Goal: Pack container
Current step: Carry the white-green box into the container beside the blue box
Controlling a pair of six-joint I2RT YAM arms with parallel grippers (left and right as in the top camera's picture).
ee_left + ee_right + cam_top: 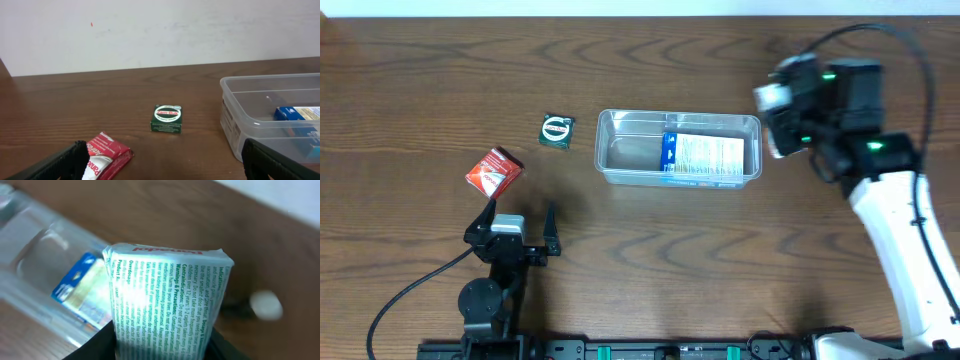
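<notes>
Your right gripper (778,112), clamped on a white carton (170,295) with green print, hangs just off the right end of the clear container (620,150), which sits mid-table with a blue-and-white box (705,155) inside. Carry the carton left over the rim, lower it flat beside that box, then let go. Your left gripper (520,212) rests wide open near a red packet (493,170)

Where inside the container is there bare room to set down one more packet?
The left half of the container, between its left wall and the blue-and-white box, is bare. The right half is crowded by that box.
</notes>
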